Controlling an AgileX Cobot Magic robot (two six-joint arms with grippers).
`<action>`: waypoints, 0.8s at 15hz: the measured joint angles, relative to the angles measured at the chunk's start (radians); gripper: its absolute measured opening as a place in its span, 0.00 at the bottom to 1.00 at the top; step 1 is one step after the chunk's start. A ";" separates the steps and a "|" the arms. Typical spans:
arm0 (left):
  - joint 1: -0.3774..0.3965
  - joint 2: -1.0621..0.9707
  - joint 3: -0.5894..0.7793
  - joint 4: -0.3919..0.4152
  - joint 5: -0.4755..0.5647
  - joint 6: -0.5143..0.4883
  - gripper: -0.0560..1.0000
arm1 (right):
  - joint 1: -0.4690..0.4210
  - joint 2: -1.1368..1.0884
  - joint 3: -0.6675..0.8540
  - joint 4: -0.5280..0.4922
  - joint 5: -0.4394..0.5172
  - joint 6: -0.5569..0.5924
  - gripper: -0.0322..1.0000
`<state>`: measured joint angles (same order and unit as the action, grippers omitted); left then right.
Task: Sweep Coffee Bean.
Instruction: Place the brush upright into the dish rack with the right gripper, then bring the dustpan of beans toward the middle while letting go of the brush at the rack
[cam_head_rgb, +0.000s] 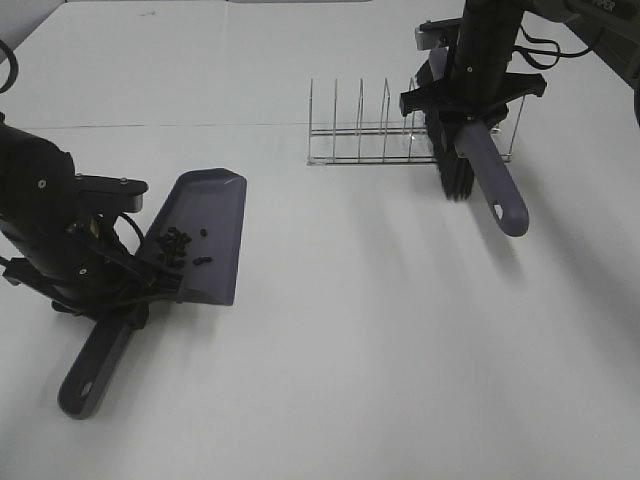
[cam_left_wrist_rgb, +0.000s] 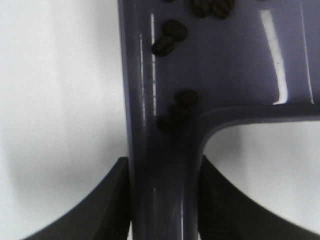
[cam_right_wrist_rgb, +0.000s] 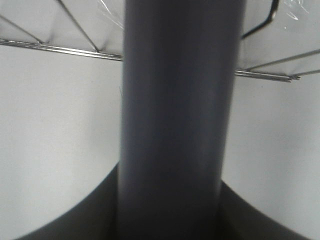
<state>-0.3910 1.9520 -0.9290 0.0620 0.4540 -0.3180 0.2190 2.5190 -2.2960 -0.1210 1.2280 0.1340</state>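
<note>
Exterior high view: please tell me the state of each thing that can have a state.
dustpan: gripped at its handle by the left hand, holding the beans.
beans: gathered in the dustpan, none seen on the table.
brush: gripped at its handle by the right hand, in front of the rack.
rack: upright on the table.
left hand: shut on the dustpan.
right hand: shut on the brush.

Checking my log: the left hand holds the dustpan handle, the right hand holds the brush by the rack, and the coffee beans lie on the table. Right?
Not quite: the coffee beans lie in the dustpan, not on the table, as the exterior high view shows. The rest holds.
</note>
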 joint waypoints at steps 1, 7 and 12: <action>0.000 0.000 0.000 0.000 0.000 0.001 0.38 | 0.000 0.008 0.000 -0.010 0.001 0.003 0.32; 0.000 0.000 0.000 0.000 0.000 0.003 0.38 | 0.000 0.010 -0.004 -0.016 0.001 0.038 0.39; 0.000 0.000 0.000 0.000 0.001 0.004 0.38 | 0.000 -0.008 -0.004 -0.016 0.000 0.043 0.78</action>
<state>-0.3910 1.9520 -0.9290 0.0620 0.4550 -0.3140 0.2190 2.5110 -2.3000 -0.1370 1.2280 0.1770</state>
